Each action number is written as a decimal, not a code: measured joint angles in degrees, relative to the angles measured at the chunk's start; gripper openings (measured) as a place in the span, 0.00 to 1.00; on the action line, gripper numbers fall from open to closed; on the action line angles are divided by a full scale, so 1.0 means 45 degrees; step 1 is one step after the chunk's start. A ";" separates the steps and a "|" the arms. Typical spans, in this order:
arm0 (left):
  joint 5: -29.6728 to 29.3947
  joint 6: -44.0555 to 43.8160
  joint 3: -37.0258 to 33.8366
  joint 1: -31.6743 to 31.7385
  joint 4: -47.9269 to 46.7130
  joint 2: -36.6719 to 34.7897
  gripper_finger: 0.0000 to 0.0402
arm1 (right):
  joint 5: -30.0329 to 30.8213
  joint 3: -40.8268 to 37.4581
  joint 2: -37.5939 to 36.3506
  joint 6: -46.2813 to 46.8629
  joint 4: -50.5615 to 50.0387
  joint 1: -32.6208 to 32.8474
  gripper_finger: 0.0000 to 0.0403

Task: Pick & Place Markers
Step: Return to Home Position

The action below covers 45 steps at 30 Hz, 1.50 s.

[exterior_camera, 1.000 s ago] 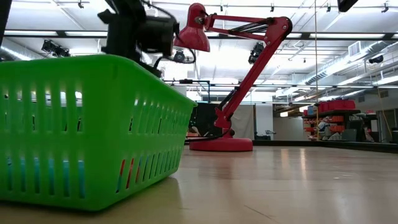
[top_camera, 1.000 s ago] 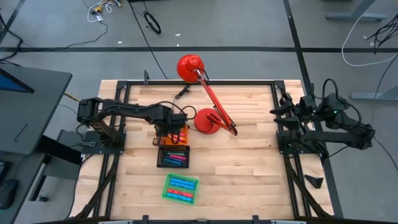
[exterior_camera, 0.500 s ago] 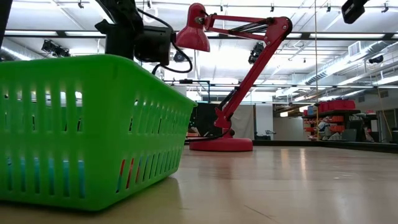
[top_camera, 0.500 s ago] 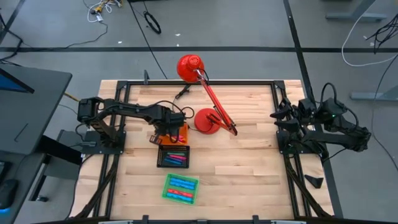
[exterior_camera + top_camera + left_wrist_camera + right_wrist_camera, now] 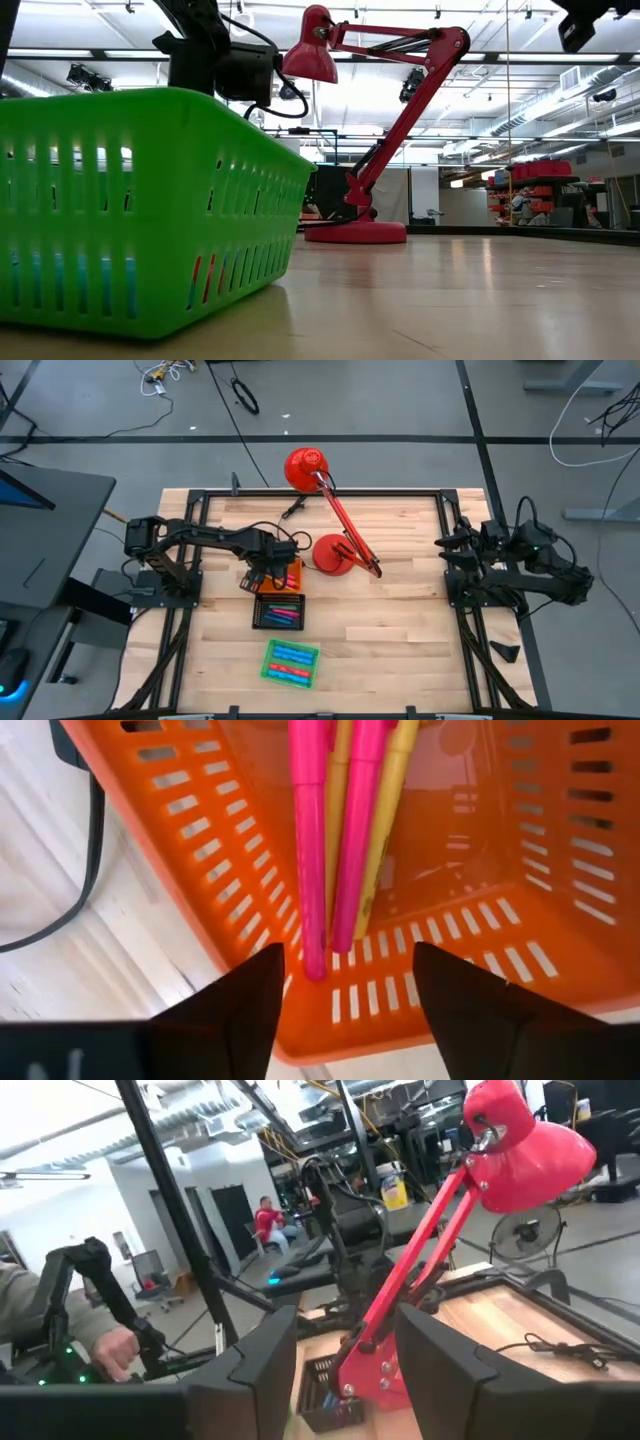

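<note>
Two pink markers and two yellow markers lie side by side on the floor of the orange tray, their ends near its wall. My left gripper points down over that tray, open, one finger on each side of the marker ends and touching none. More markers lie in the black tray and in the green tray. My right gripper waits open and holds nothing, above the table's right edge.
A red desk lamp stands on its round base just right of the orange tray, its arm slanting over the table. In the low view the green tray fills the left foreground. A person's sleeve and hand show beyond the table.
My right gripper has sunk a little over the table's right edge. The trays lie as before, but my left gripper has opened and let go a marker into the orange tray.
</note>
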 joint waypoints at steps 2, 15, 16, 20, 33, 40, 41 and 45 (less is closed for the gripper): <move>0.0000 -0.0083 0.0000 0.0000 0.0003 0.0000 0.58 | 0.0108 -0.0122 -0.0334 -0.0028 0.0000 0.0000 0.42; 0.0015 -0.0696 0.0003 -0.0024 -0.0026 0.0000 0.59 | 0.1475 -0.2231 -0.0792 -0.0415 0.2024 0.0000 0.42; 0.0036 -0.0754 0.0005 -0.0024 -0.0026 0.0000 0.59 | 0.1674 -0.2421 -0.0795 -0.0403 0.2356 0.0000 0.42; 0.0044 -0.1074 0.0010 -0.0028 -0.0104 0.0000 0.59 | 0.2020 -0.3370 -0.0795 -0.0209 0.3315 0.0000 0.42; 0.0048 -0.1419 0.0019 -0.0087 -0.0535 0.0000 0.59 | 0.4631 -0.6021 -0.0800 -0.0011 0.6376 0.0000 0.42; 0.0058 -0.1431 0.0019 -0.0102 -0.0560 0.0000 0.59 | 0.5338 -0.6712 -0.0800 0.0497 0.6611 0.0002 0.42; 0.0058 -0.1436 0.0019 -0.0102 -0.0560 0.0000 0.59 | 0.5356 -0.6707 -0.0800 0.0585 0.6278 0.0000 0.42; 0.0058 -0.1517 0.0019 -0.0102 -0.0599 0.0000 0.59 | 0.6082 -0.6701 -0.0645 0.0962 0.5303 -0.0048 0.42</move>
